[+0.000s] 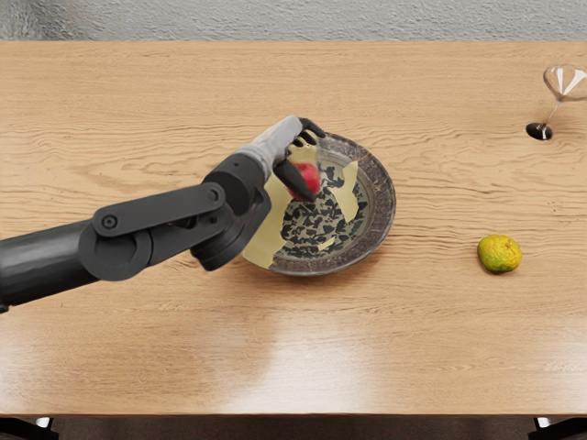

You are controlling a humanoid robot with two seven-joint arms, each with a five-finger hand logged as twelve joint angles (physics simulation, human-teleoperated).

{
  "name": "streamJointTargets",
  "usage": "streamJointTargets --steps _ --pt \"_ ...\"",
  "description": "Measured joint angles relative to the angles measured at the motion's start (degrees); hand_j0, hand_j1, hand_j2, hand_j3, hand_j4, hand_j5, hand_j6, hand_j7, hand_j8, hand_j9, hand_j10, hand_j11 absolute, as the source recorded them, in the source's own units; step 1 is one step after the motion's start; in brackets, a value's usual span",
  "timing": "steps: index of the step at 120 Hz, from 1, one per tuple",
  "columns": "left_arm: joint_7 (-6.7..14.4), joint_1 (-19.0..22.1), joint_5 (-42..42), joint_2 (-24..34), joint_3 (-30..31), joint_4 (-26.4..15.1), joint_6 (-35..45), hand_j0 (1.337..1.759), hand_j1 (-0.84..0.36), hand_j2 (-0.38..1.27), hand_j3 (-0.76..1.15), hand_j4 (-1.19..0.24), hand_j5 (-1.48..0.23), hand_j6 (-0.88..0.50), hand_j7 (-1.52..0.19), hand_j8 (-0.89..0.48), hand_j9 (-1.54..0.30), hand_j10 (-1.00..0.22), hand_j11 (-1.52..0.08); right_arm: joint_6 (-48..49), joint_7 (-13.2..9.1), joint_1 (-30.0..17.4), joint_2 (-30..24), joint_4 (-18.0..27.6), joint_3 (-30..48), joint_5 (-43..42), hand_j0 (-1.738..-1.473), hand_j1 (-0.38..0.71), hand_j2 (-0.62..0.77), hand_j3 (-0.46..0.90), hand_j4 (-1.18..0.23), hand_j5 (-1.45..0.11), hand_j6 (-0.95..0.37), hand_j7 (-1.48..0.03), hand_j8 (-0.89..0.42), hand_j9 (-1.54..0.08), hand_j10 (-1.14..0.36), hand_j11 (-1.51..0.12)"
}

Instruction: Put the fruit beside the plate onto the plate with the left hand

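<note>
A round plate (371, 225) with a yellow and black pattern and a dark rim sits at the table's centre. My left hand (303, 156) reaches in from the left and hovers over the plate's left part. Its fingers curl around a small red fruit (308, 177), which is partly hidden by them. Whether the fruit touches the plate I cannot tell. My forearm covers the plate's left edge. The right arm does not show.
A yellow-green citrus fruit (499, 253) lies on the wooden table (138, 110) to the right of the plate. A tilted martini glass (556, 96) stands at the far right corner.
</note>
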Motion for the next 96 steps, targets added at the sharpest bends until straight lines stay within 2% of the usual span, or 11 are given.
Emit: streamJointTargets --steps 15,20,27,39,45,52,61,72,88,96 --pt "0.0 -0.2 -0.1 -0.2 -0.8 -0.2 0.0 1.657 0.15 0.07 0.00 -0.19 -0.26 -0.19 -0.26 -0.16 -0.26 -0.20 -0.26 0.0 0.0 0.0 0.0 0.0 0.0 0.0 -1.658 -0.35 0.00 0.00 0.00 0.00 0.00 0.00 0.00 0.00 0.00 0.00" --pt "0.0 -0.1 -0.1 1.7 -1.4 -1.0 0.1 1.657 0.18 0.06 0.00 -0.16 -0.22 -0.16 -0.22 -0.13 -0.22 -0.16 -0.22 0.0 0.0 0.0 0.0 0.0 0.0 0.0 -1.658 -0.35 0.00 0.00 0.00 0.00 0.00 0.00 0.00 0.00 0.00 0.00" --pt "0.0 -0.2 -2.7 6.4 -2.5 -5.1 0.0 1.657 0.22 0.04 0.00 -0.13 -0.17 -0.13 -0.17 -0.10 -0.17 -0.13 -0.17 0.0 0.0 0.0 0.0 0.0 0.0 0.0 -1.658 -0.35 0.00 0.00 0.00 0.00 0.00 0.00 0.00 0.00 0.00 0.00" --pt "0.0 0.1 -10.0 7.1 -3.6 -10.8 -0.8 1.658 0.26 0.03 0.00 -0.09 -0.12 -0.09 -0.12 -0.07 -0.12 -0.09 -0.12 0.1 0.0 0.0 0.0 0.0 -0.1 0.0 -1.658 -0.35 0.00 0.00 0.00 0.00 0.00 0.00 0.00 0.00 0.00 0.00" --pt "0.0 0.3 -13.4 9.3 -4.2 -13.5 -1.3 1.658 0.27 0.02 0.00 -0.07 -0.10 -0.07 -0.10 -0.06 -0.10 -0.07 -0.10 0.1 0.0 0.0 0.0 0.1 -0.1 0.0 -1.658 -0.35 0.00 0.00 0.00 0.00 0.00 0.00 0.00 0.00 0.00 0.00" --pt "0.0 0.6 -18.9 15.7 -5.9 -17.1 -3.1 1.658 0.28 0.02 0.00 -0.06 -0.08 -0.06 -0.08 -0.05 -0.08 -0.06 -0.08 0.1 0.0 0.0 0.0 0.1 -0.1 0.0 -1.658 -0.35 0.00 0.00 0.00 0.00 0.00 0.00 0.00 0.00 0.00 0.00" --pt "0.0 1.7 -31.5 24.3 -9.8 -20.0 -11.6 1.658 0.30 0.02 0.00 -0.05 -0.07 -0.05 -0.07 -0.04 -0.07 -0.05 -0.07 0.0 -0.1 0.0 0.0 0.1 -0.1 0.0 -1.658 -0.35 0.00 0.00 0.00 0.00 0.00 0.00 0.00 0.00 0.00 0.00" --pt "0.0 7.4 -47.5 31.3 -15.2 -21.5 -25.2 1.658 0.30 0.01 0.00 -0.04 -0.05 -0.04 -0.05 -0.04 -0.05 -0.04 -0.05 0.1 -0.2 0.0 0.0 0.1 -0.1 0.0 -1.658 -0.35 0.00 0.00 0.00 0.00 0.00 0.00 0.00 0.00 0.00 0.00" --pt "0.0 8.2 -67.3 39.7 -20.5 -22.0 -42.8 1.658 0.31 0.01 0.00 -0.03 -0.04 -0.03 -0.04 -0.03 -0.04 -0.03 -0.04 0.2 -0.3 0.0 0.0 0.2 -0.1 0.0 -1.658 -0.35 0.00 0.00 0.00 0.00 0.00 0.00 0.00 0.00 0.00 0.00" --pt "0.0 13.1 -74.0 43.4 -22.5 -21.2 -49.8 1.658 0.31 0.01 0.00 -0.03 -0.04 -0.03 -0.04 -0.03 -0.04 -0.03 -0.04 0.3 -0.3 0.0 0.0 0.3 -0.1 0.0 -1.658 -0.35 0.00 0.00 0.00 0.00 0.00 0.00 0.00 0.00 0.00 0.00"
